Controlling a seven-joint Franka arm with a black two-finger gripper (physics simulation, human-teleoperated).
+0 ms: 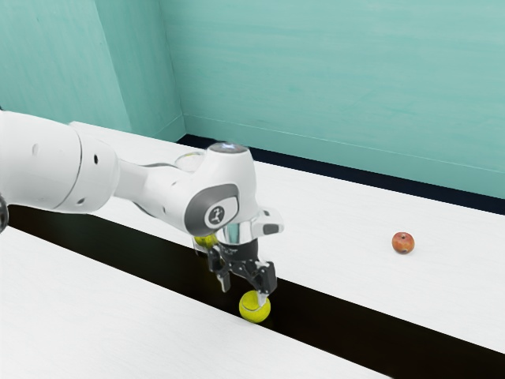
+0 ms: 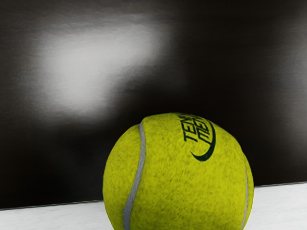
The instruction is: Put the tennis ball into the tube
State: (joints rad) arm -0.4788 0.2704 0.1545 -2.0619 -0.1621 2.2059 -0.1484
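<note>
Beneath my gripper [image 1: 244, 293] in the exterior view is a yellow-green tennis ball [image 1: 255, 307], on the dark strip near the front white surface. My fingers are spread, with one tip over the ball and the other off toward the exterior view's left. In the wrist view the tennis ball [image 2: 177, 175] looks large, showing its grey seam and dark lettering. Another yellow ball [image 1: 207, 240] is partly hidden behind my hand. A clear rounded rim [image 1: 189, 160] peeks out behind the arm; it may belong to the tube, which my arm mostly hides.
A red apple-like fruit [image 1: 403, 242] lies on the rear white surface [image 1: 339, 237], toward the exterior view's right. The dark strip [image 1: 339, 320] runs between this surface and the front white one [image 1: 118, 300]. Teal walls [image 1: 331, 79] stand behind.
</note>
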